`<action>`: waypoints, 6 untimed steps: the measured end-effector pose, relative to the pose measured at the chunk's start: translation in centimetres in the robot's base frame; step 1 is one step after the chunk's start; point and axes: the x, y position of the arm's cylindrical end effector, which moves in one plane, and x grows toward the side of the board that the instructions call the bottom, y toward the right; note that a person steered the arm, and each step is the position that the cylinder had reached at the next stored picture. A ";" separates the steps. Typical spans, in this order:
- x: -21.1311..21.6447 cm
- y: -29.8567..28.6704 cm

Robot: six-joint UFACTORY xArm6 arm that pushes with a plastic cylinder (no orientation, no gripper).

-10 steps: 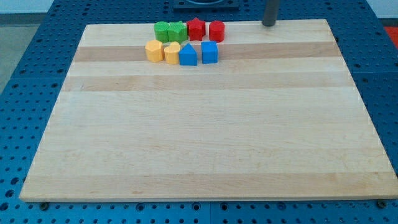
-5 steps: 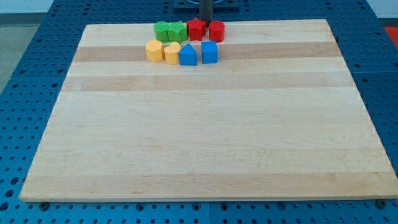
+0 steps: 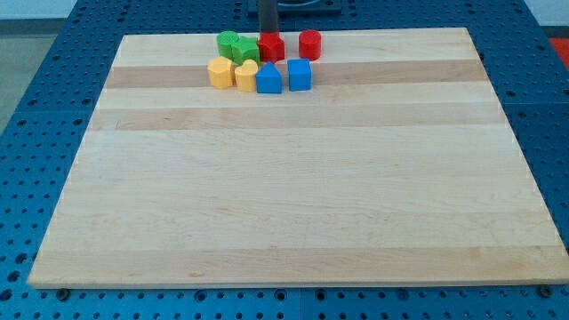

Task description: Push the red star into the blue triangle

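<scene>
Tip (image 3: 268, 36) at the lower end of a straight dark rod, set at the far (top) edge of the worktop (image 3: 293, 204), left of that edge's middle. No fingers fitted, so no spread or pinched state to report: rod only. Tip touching the upper side of the red star (image 3: 271, 48), or very nearly so; exact contact cannot be told.

Red star just inside the top edge, directly above the blue triangle (image 3: 268, 79) and apparently touching it or just apart; gap too small to judge. Green block (image 3: 246, 50), shape unclear, pressed against the star's left side. Second green block (image 3: 228, 42), rounded, touching the first on its upper left. Red cylinder (image 3: 309, 44) to the star's right, apart from it, near the top edge.

Blue cube (image 3: 300, 75) beside the blue triangle on its right, touching or nearly so. Yellow block (image 3: 246, 76), shape unclear, against the triangle's left side. Second yellow block (image 3: 220, 72), roughly hexagonal, just left of that one.

All blocks clustered near the top edge, most left of centre.
</scene>
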 end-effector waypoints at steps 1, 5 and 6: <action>0.2 0.0; 3.3 0.0; 3.3 0.0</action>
